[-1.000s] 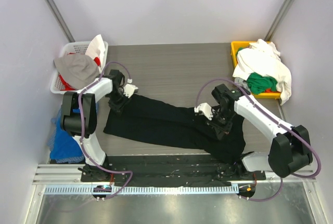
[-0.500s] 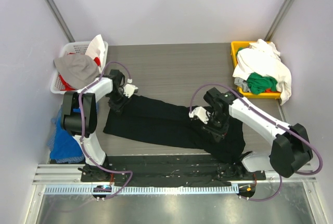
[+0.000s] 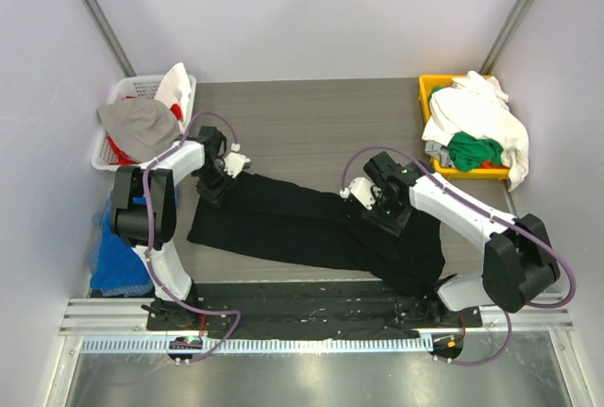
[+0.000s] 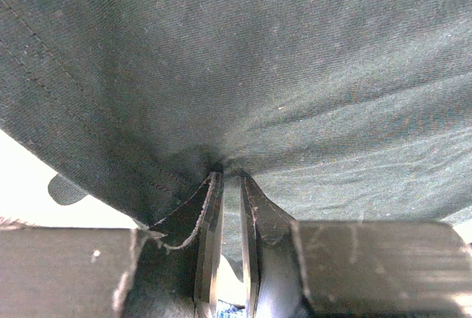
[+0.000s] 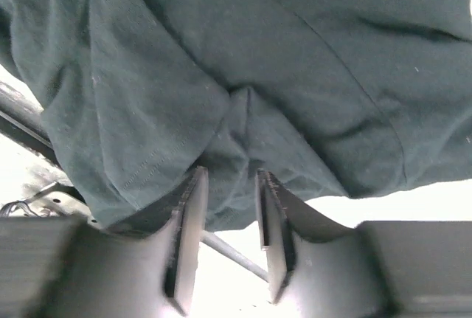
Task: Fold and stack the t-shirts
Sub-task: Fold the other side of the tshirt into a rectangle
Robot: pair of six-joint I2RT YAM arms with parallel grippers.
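A large black t-shirt (image 3: 283, 223) lies stretched across the grey table from left to lower right. My left gripper (image 3: 215, 180) is shut on its left end; in the left wrist view the fingers (image 4: 230, 178) pinch a fold of dark fabric (image 4: 258, 60). My right gripper (image 3: 382, 211) is over the shirt's right part; in the right wrist view its jaws (image 5: 230, 174) stand narrowly apart with nothing gripped between them. White t-shirts (image 3: 477, 114) and a green t-shirt (image 3: 474, 150) are heaped in a yellow bin.
The yellow bin (image 3: 429, 95) stands at the back right. A white basket (image 3: 111, 105) with grey, white and red clothes stands at the back left. A blue cloth (image 3: 113, 251) lies off the table's left edge. Black mat along the near edge.
My right gripper has moved a little toward the back. The left gripper has stayed where it was.
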